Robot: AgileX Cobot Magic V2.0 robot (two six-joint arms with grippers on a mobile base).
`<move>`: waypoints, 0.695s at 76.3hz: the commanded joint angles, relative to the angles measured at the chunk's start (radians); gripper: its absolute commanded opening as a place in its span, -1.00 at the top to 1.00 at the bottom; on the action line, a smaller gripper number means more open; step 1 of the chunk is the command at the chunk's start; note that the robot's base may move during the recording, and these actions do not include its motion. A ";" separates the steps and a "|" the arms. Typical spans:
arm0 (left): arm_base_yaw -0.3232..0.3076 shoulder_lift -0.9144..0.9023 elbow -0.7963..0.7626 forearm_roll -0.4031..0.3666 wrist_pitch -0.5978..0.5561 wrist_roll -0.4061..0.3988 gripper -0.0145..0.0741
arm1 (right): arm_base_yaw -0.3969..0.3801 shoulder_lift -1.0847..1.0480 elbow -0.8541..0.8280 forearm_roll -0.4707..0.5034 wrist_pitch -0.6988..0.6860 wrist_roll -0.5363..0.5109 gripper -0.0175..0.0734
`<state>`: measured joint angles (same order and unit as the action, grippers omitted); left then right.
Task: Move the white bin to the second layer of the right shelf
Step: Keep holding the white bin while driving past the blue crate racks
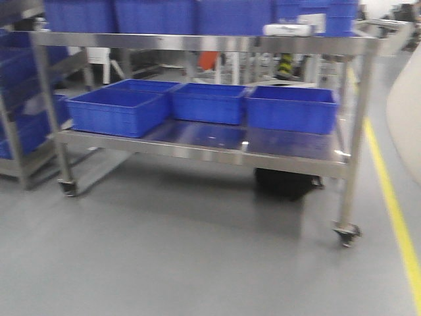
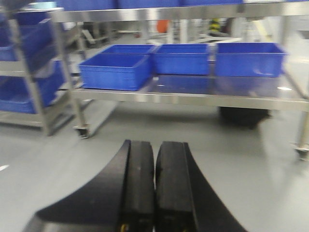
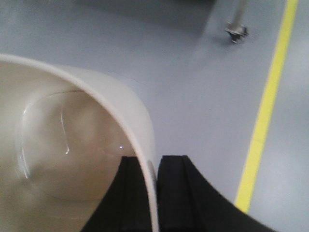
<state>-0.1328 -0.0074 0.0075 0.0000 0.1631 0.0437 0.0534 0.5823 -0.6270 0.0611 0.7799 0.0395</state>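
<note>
One glossy white bin (image 3: 63,159), empty and likely light but slippery, hangs over the grey floor (image 3: 193,82) near a yellow line (image 3: 263,121), its thin stiff rim wall pinched by the right end effector (image 3: 156,164); the left end effector (image 2: 154,145) is clenched, empty.

We see white bin (image 3: 116,96) in glossy cream plastic, our left claw (image 2: 155,145) matt black, crates (image 1: 118,112) of dull blue plastic, cart (image 1: 197,153) in mirror-bright steel, floor (image 1: 164,250) smooth grey.

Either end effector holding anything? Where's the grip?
Right end effector pinches the white bin by its rim, one finger inside, one outside. Left end effector shut, empty.
</note>
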 commanded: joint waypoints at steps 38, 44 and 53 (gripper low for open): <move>-0.004 -0.014 0.037 0.000 -0.086 -0.005 0.48 | -0.008 -0.001 -0.029 0.013 -0.084 -0.004 0.37; -0.004 -0.014 0.037 0.000 -0.086 -0.005 0.48 | -0.008 -0.001 -0.029 0.013 -0.084 -0.004 0.37; -0.004 -0.014 0.037 0.000 -0.086 -0.005 0.48 | -0.008 -0.001 -0.029 0.013 -0.084 -0.004 0.37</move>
<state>-0.1328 -0.0074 0.0075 0.0000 0.1631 0.0437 0.0534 0.5823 -0.6270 0.0611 0.7799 0.0395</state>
